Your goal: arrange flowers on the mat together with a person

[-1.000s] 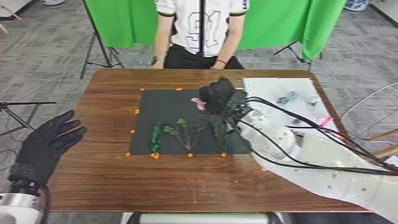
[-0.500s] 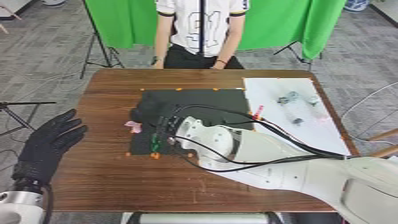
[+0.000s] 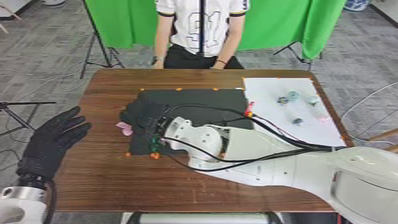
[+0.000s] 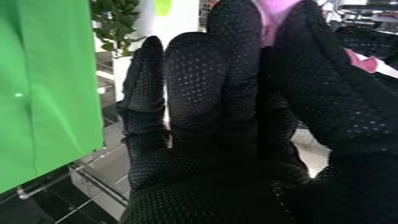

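Where my thumb and fingers press together, the pink flower is pinched between them, its petals showing pale and bright at the tips in the right wrist view. I am the right hand, held over the left part of the dark mat, and the flower sits by the mat's left edge. Along the rest of me, my fingers run straight and close beside each other, with a narrow gap here and there. Near me on the mat is a green sprig, partly hidden by my arm and its black cables. To the right of the mat lies a white sheet, with small bluish flowers on it. Well apart on my other side, the left hand hangs near the left edge of the brown table, its fingers straight and slightly apart. Green cloth hangs beyond the table.
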Controlling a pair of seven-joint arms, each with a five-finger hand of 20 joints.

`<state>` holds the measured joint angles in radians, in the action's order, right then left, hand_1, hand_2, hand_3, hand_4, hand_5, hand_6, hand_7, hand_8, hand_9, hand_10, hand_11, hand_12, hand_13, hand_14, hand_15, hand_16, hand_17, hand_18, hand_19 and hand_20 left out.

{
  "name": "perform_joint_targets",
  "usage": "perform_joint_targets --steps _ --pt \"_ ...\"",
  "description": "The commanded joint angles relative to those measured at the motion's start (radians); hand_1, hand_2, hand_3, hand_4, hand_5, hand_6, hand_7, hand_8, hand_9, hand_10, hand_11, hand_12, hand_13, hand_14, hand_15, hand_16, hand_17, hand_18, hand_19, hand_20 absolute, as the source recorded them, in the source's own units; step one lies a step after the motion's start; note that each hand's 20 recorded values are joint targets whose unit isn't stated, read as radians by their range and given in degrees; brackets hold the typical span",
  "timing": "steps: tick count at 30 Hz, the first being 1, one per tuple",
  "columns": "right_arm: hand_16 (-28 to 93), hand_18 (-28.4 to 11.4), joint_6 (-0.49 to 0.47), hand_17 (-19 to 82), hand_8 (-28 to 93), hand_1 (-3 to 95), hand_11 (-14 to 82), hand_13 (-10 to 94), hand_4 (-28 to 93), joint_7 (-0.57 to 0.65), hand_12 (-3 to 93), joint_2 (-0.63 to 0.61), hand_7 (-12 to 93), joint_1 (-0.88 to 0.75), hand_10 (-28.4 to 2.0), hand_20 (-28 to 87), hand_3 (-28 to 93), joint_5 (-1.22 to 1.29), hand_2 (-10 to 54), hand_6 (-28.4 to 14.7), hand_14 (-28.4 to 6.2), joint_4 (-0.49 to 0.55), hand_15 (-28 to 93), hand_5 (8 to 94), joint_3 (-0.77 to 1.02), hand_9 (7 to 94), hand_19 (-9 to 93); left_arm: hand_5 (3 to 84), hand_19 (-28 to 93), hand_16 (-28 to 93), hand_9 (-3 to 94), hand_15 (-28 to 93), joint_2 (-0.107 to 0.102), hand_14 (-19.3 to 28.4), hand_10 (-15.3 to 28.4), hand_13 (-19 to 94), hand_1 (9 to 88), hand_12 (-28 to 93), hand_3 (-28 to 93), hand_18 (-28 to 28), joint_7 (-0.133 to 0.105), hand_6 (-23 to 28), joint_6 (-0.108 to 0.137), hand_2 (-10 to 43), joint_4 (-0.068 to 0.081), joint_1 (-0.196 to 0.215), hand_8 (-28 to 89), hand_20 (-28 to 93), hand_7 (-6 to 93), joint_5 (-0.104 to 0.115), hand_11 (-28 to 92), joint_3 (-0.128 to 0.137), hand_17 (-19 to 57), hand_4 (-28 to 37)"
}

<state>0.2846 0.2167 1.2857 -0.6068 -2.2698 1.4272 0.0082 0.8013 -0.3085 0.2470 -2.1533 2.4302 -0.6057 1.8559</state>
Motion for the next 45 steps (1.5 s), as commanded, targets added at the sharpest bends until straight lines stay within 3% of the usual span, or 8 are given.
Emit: perform_joint_targets --steps 1,15,21,29,34,36,39,45 --pt "29 -16.6 -0.065 30 1 40.8 33.8 69 -28 0.027 49.3 0.009 49 -0.01 -7.6 42 80 -0.046 -9.5 3.4 -5.7 -0.02 68 65.4 0.031 77.4 74 37.2 47 2 33.1 28 0.005 15.7 13.2 30 23.2 17 73 24.3 0.025 3.4 -0.013 -0.7 0.011 -0.001 -9 6 18.9 -0.007 24 -0.005 -3.9 -22.4" --pt "28 -17.1 -0.111 28 1 34.7 44.9 67 -28 0.051 35.0 0.008 47 -0.037 -9.2 43 79 -0.069 -9.5 2.9 -6.5 -0.021 69 62.6 0.061 71.2 73 37.2 47 2 33.2 28 0.007 15.8 13.4 30 23.1 17 73 24.3 0.045 3.4 -0.03 -0.7 0.019 -0.014 -9 6 18.8 -0.014 24 -0.007 -3.9 -22.5" --pt "28 -17.2 -0.132 28 1 33.4 45.1 66 -28 0.029 34.2 -0.028 45 -0.105 -9.3 42 80 -0.088 -9.5 2.9 -6.6 0.035 69 62.4 0.205 70.6 73 37.2 47 2 33.2 28 0.025 15.9 13.3 30 23.0 17 73 24.4 0.036 3.4 -0.03 -0.7 0.006 0.003 -9 6 18.7 -0.021 24 -0.002 -3.9 -22.6" --pt "24 -17.9 -0.189 25 -12 27.7 39.0 59 -27 0.027 30.0 -0.253 37 -0.446 -10.3 40 85 0.13 -2.1 1.2 -9.0 0.331 62 58.6 0.679 63.6 69 37.1 47 2 33.2 28 0.066 15.8 13.2 30 23.1 17 73 24.3 0.053 3.3 -0.04 -0.7 -0.008 0.009 -9 6 18.9 -0.039 24 -0.014 -3.9 -22.7" --pt "21 -19.0 -0.126 21 -15 24.5 33.3 54 -25 0.115 27.8 -0.318 32 -0.689 -12.9 36 84 0.311 -0.2 -0.9 -10.6 0.429 55 55.9 0.993 59.2 63 37.2 47 2 33.3 28 0.09 15.8 13.2 30 23.2 17 73 24.3 0.062 3.3 -0.058 -0.7 0.002 -0.021 -9 6 18.8 -0.046 24 -0.033 -3.9 -22.7" --pt "20 -19.5 -0.155 20 -15 23.8 32.1 52 -24 0.066 27.7 -0.333 30 -0.82 -13.5 34 85 0.469 -0.5 -1.4 -10.7 0.473 54 54.9 1.177 57.6 61 37.1 47 2 33.3 28 0.097 15.8 13.2 30 23.2 17 73 24.3 0.051 3.3 -0.063 -0.6 0.005 -0.037 -9 6 18.9 -0.045 24 -0.045 -3.9 -22.6" --pt "20 -20.2 -0.14 18 -14 23.6 31.1 48 -24 0.013 27.6 -0.368 29 -1.015 -14.2 32 84 0.762 0.6 -2.0 -11.3 0.534 51 53.3 1.415 54.6 58 37.1 47 2 33.3 28 0.11 15.8 13.2 30 23.2 17 73 24.3 0.019 3.3 -0.073 -0.6 0.012 -0.066 -9 6 18.9 0.006 24 -0.076 -3.8 -22.5" --pt "19 -21.1 -0.248 16 -13 22.1 25.9 42 -23 -0.171 26.3 -0.37 24 -1.367 -15.8 31 85 1.103 1.1 -3.7 -13.1 0.601 48 49.2 1.792 49.0 58 37.3 47 2 33.3 28 0.124 15.8 13.2 30 23.3 17 73 24.3 0.011 3.3 -0.068 -0.7 0.008 -0.063 -9 6 18.9 -0.006 24 -0.084 -3.8 -22.6"
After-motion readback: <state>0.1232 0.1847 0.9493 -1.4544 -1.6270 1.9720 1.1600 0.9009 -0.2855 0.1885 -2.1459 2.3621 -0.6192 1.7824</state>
